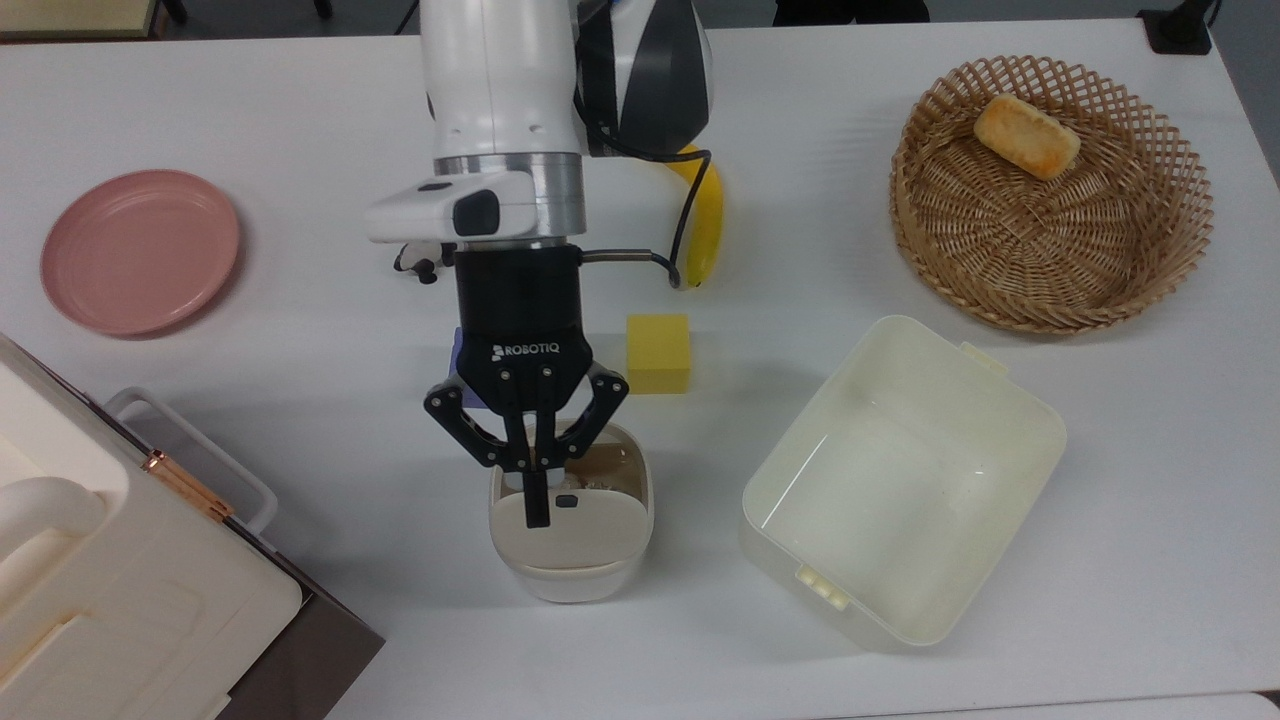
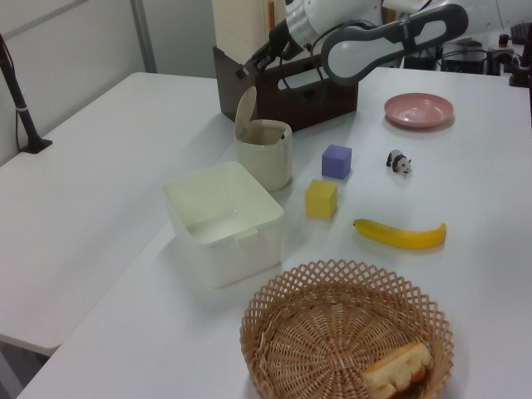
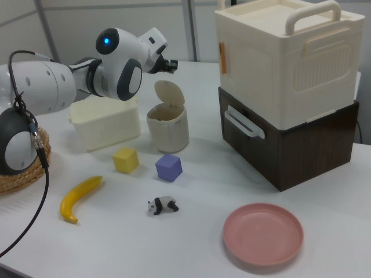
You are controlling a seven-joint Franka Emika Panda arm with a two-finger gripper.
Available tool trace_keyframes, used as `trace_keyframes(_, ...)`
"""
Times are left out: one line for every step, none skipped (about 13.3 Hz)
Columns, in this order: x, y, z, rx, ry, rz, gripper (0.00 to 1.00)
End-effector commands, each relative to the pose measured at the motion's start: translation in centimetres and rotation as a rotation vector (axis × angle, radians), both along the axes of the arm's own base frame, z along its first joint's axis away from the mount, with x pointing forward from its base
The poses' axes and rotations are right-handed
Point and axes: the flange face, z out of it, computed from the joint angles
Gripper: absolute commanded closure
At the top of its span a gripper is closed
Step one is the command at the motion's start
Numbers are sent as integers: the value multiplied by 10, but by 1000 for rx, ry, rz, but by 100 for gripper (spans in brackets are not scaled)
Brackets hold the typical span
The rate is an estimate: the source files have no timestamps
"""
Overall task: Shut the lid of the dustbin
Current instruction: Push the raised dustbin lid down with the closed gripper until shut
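Hovering above the dustbin (image 1: 571,560), the gripper (image 1: 537,505) has its two fingers drawn together with nothing between them, their tips over the raised lid (image 1: 572,528) in the top view. The lid stands upright at the bin's far edge in the right view, hinged open and leaving the beige mouth uncovered. The bin sits on the white table (image 1: 300,330) between the big cream case (image 1: 120,590) and the cream tub (image 1: 900,480) in the top view. A purple cube (image 3: 168,167) and a yellow cube (image 1: 658,353) lie just beside the bin, with a banana (image 2: 400,234), a toy panda (image 3: 163,205), a pink plate (image 1: 140,250) and a wicker basket (image 1: 1050,190) farther off.
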Motion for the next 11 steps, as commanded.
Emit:
trace_keyframes(4,6,3,42,21,-14,100)
trace_keyframes(4,7,0,41,53,-10,100)
trace_keyframes(5,7,4,41,61,-9,100)
trace_keyframes(5,7,5,42,67,-10,100)
trace_keyframes(5,8,3,45,81,-12,100)
trace_keyframes(5,7,-1,42,120,-11,100)
trace_keyframes(4,8,-6,39,174,-6,100)
trace_keyframes(2,9,-11,34,224,-2,100)
trace_keyframes(1,9,-15,31,264,0,100)
trace_keyframes(-1,10,-14,28,293,4,100)
trace_keyframes(-6,9,-8,23,338,7,100)
